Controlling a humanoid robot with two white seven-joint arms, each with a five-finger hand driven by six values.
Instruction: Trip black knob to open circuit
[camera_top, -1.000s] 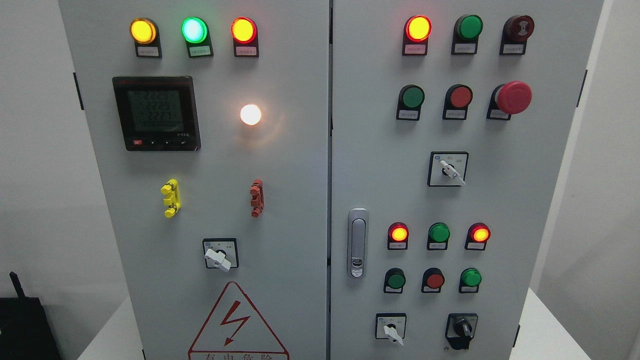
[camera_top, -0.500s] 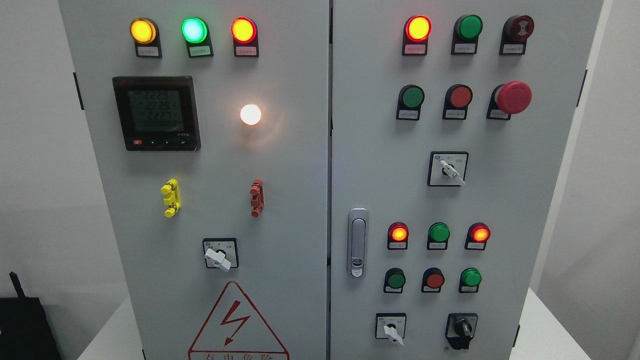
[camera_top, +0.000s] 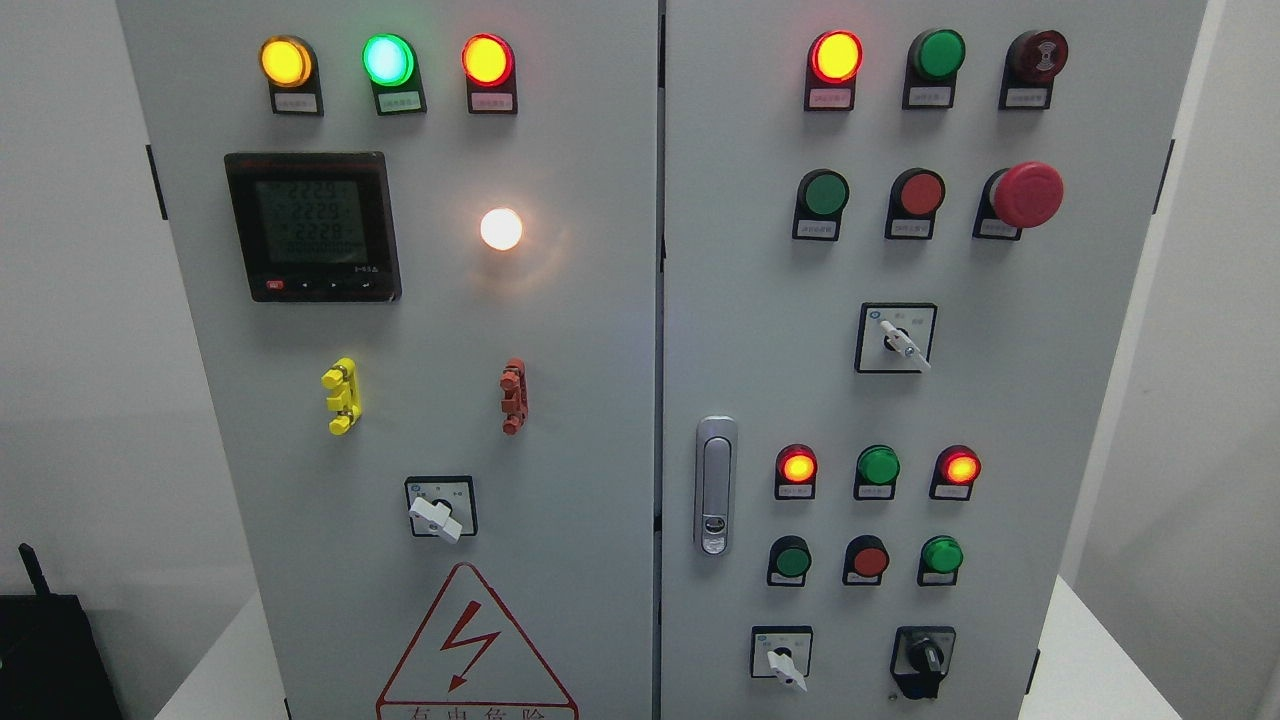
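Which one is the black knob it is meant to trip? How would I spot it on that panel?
Look at the right door of the grey cabinet, bottom row. Two rotary switches sit there; the black knob is the right one, under the small green button. The white knob beside it is on a square plate; this one is all black.

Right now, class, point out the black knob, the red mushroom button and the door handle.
black knob (camera_top: 926, 657), head view, on its black grip.
red mushroom button (camera_top: 1028, 194), head view, on its red cap.
door handle (camera_top: 715, 480), head view, on its silver lever.

A white table (camera_top: 1090, 660) carries the grey control cabinet (camera_top: 600, 350), standing upright.
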